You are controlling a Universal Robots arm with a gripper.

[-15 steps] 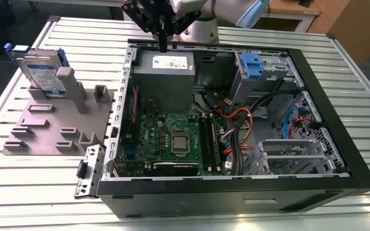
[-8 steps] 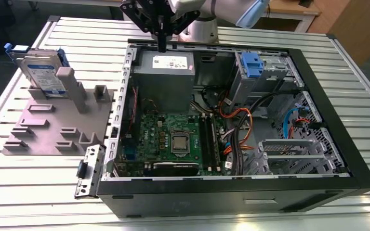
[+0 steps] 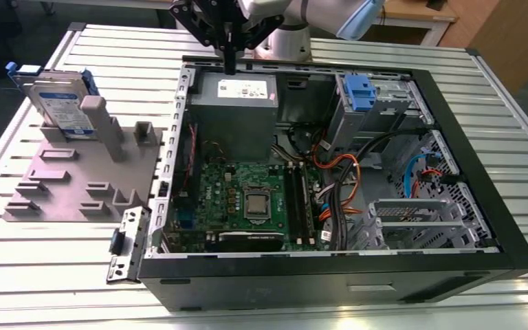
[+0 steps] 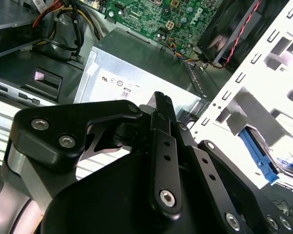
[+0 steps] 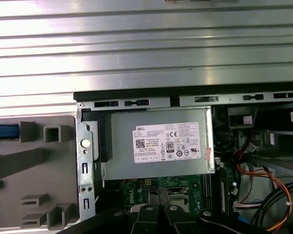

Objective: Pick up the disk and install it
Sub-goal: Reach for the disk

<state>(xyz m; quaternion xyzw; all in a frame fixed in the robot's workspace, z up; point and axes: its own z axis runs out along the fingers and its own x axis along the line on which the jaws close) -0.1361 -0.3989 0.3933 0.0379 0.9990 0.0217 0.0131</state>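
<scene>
My pincer (image 3: 230, 66) hangs closed and empty over the grey metal box (image 3: 236, 117), at the rim of the open computer case (image 3: 337, 275). Well apart, toward the exterior view's left, the disk (image 3: 60, 103) stands upright in a grey holder (image 3: 62, 185) on the counter (image 3: 25, 275).

The worktop (image 3: 44, 275) lies bare along its near edge on the exterior view's left, and in a strip along its far edge behind the computer case (image 3: 337, 275). Toward the far corner on the exterior view's left, the grey fixture plate (image 3: 62, 185) carries upright posts (image 3: 104, 130), and the disk (image 3: 58, 103) stands on edge among them, with open air above. Inside the case, the power supply (image 3: 234, 113) fills the far side, the drive cage (image 3: 397, 103) stands beside it, and cables (image 3: 337, 168) cross the middle. The gripper (image 3: 230, 67), fingers together, hangs just over the case's far wall.
</scene>
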